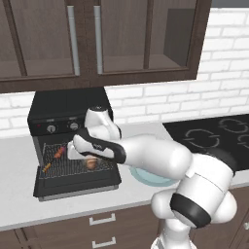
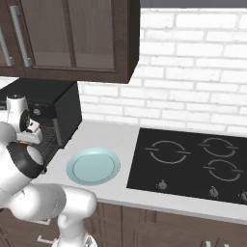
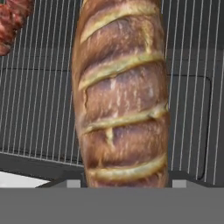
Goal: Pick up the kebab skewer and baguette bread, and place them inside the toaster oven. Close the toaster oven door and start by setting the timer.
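Robot arm point(image 1: 160, 158), rendered. The links are glossy white, smooth and rounded, with swollen, bulbous housings at the joints. Black bands mark the joints: a broad dark collar with a thin pale rim encircles the large lower housing in the left base view, and a similar black ring caps a rounded white segment at the left edge of the right base view. The slimmer link near the hand carries a black sleeve along its side bearing small pale lettering, too small to read. The wrist ends in a white cylindrical cap with a dark top. No external cables or screws are distinguishable on the shells.
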